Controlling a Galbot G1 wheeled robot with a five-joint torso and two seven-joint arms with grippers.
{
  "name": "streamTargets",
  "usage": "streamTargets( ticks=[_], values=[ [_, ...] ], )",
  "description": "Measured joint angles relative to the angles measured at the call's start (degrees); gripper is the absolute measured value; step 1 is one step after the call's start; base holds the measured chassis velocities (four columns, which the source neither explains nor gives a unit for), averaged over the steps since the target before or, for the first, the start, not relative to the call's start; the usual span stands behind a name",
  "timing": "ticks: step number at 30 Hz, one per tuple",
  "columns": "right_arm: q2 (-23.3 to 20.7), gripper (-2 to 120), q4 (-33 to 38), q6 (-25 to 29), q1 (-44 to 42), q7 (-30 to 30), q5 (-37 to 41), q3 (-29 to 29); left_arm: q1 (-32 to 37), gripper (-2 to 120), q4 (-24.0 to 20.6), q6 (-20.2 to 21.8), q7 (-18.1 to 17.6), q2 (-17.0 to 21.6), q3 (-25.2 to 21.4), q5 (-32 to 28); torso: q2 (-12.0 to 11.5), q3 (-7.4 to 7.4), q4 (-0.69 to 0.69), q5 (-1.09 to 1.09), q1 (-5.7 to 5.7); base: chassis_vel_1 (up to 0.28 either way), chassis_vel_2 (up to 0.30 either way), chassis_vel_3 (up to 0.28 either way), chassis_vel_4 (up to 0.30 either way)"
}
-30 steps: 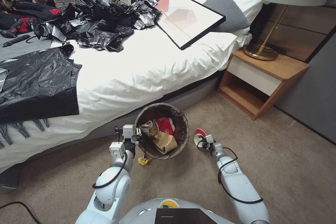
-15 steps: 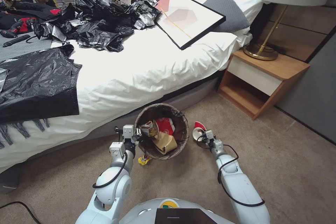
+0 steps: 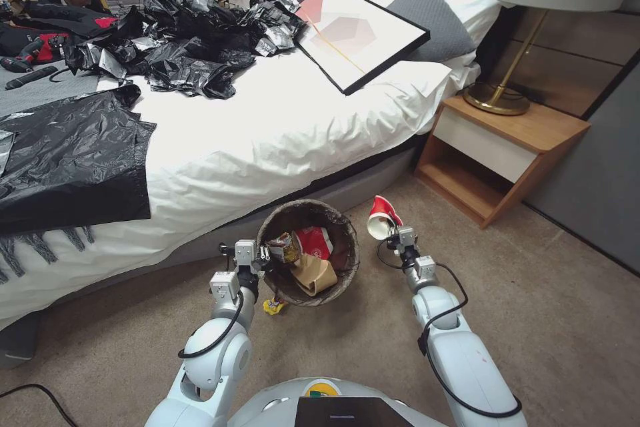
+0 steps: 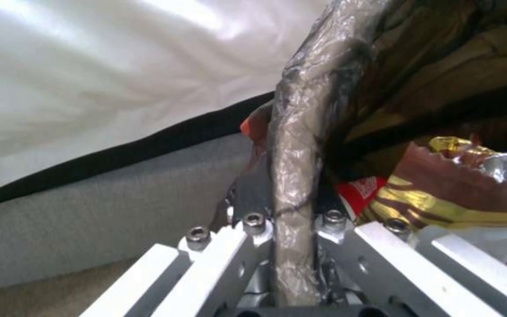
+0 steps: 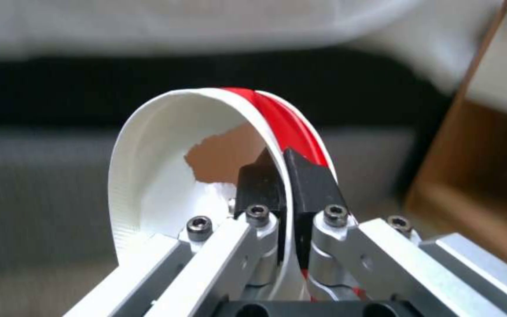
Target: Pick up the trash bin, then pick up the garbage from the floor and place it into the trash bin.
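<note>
The trash bin (image 3: 312, 205), a round pail with a dark liner, hangs just above the carpet by the bed. My left gripper (image 3: 261, 252) is shut on its near-left rim; the left wrist view shows the liner-wrapped rim (image 4: 292, 145) pinched between the fingers of the left gripper (image 4: 292, 207). Inside lie a red cup (image 3: 315, 240), a brown cardboard piece (image 3: 313, 272) and a snack wrapper (image 3: 283, 245). My right gripper (image 3: 398, 233) is shut on the wall of a torn red-and-white paper cup (image 3: 383, 217), held in the air right of the bin. The right wrist view shows the cup (image 5: 148, 176) clamped in the right gripper (image 5: 283, 176). A yellow wrapper (image 3: 273, 305) lies on the floor below the bin.
The white bed (image 3: 267, 140) runs behind the bin, carrying black plastic sheets (image 3: 67, 160) and a framed picture (image 3: 353, 27). A wooden nightstand (image 3: 507, 147) with a lamp (image 3: 497, 99) stands at the right. Open carpet (image 3: 567, 320) lies to the right of my right arm.
My right gripper has risen from the floor with the red-and-white cup, ending higher beside the bin's right rim. The left gripper and the bin have stayed put.
</note>
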Motion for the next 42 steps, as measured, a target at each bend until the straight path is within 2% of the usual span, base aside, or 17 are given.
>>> streamTargets(
  ticks=[3, 5, 11, 14, 29, 32, 41, 42],
  values=[
    [0.0, 0, 3.3, 1.6, -0.9, -0.1, 1.2, -0.1, 0.0, 0, 0.0, 0.1, 0.0, 0.0, 0.0, 0.0, 0.0, 0.0, 0.01, 0.0, 0.0, 0.0, 0.0, 0.0, 0.0],
    [0.1, 0, 10.0, 3.5, -2.4, -1.3, 4.3, -0.5, 0.0, 0, 0.1, 0.1, -0.1, 0.0, 0.0, 0.0, 0.0, 0.0, 0.01, 0.0, 0.0, 0.0, 0.0, 0.0, 0.0],
    [0.0, 0, 18.2, 4.4, -4.3, -4.6, 9.9, -1.7, 0.0, 0, 0.1, 0.2, -0.1, 0.0, 0.1, 0.0, 0.0, 0.0, 0.01, 0.0, 0.0, 0.0, 0.0, 0.0, 0.0],
    [-0.2, 0, 24.8, 4.3, -6.0, -7.5, 13.4, -2.9, -0.1, 0, 0.3, 0.2, -0.1, 0.0, 0.1, 0.0, 0.0, 0.0, 0.01, 0.0, 0.0, 0.0, 0.0, 0.0, 0.0],
    [-0.4, 0, 27.6, 4.1, -7.2, -9.1, 15.0, -3.6, 0.0, 0, 0.5, 0.3, -0.1, -0.1, 0.4, 0.2, 0.0, 0.0, 0.02, 0.0, 0.0, 0.0, 0.0, 0.0, 0.0],
    [-1.7, 0, 31.7, 4.0, -10.5, -14.6, 20.8, -4.6, 0.0, 0, 0.7, 0.4, -0.1, -0.1, 0.9, 0.3, 0.0, 0.0, 0.0, 0.0, 0.0, 0.0, 0.0, 0.0, 0.0],
    [-2.7, 0, 33.8, 3.5, -12.8, -18.9, 24.5, -5.5, 0.0, 0, 0.8, 0.8, -0.4, 0.1, 1.1, -0.2, 0.0, 0.0, 0.02, 0.01, 0.0, 0.0, 0.0, 0.0, 0.0],
    [-3.4, 0, 33.5, 3.4, -13.7, -22.1, 24.7, -6.0, -0.1, 0, 0.8, 0.8, -0.4, 0.1, 1.2, -0.2, 0.0, 0.0, 0.02, 0.0, 0.0, 0.0, 0.0, 0.0, 0.0]
  ],
)
